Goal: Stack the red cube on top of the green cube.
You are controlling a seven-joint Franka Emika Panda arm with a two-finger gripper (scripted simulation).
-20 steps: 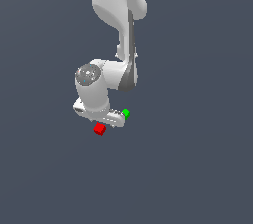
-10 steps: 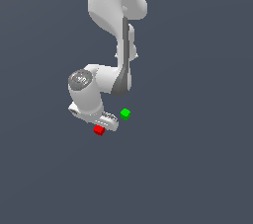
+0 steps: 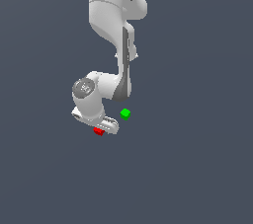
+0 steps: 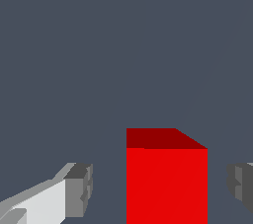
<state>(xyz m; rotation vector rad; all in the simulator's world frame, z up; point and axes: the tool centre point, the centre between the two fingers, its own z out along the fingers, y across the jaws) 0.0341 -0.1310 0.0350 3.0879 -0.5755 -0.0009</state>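
Note:
The red cube (image 3: 98, 131) lies on the grey floor, half hidden under the white hand of the arm in the exterior view. In the wrist view the red cube (image 4: 166, 178) fills the space between the two grey fingertips (image 4: 79, 191), with a gap on either side, so my gripper (image 4: 160, 188) is open around it without touching. In the exterior view my gripper (image 3: 102, 129) sits low over that cube. The green cube (image 3: 125, 114) rests apart, a short way toward the exterior view's right and farther back.
The white arm (image 3: 114, 30) reaches down from the top of the exterior view. Plain grey floor (image 3: 197, 168) surrounds both cubes.
The hand has moved down and toward the exterior view's left, away from the green cube, and now sits over the red cube. Neither cube has shifted.

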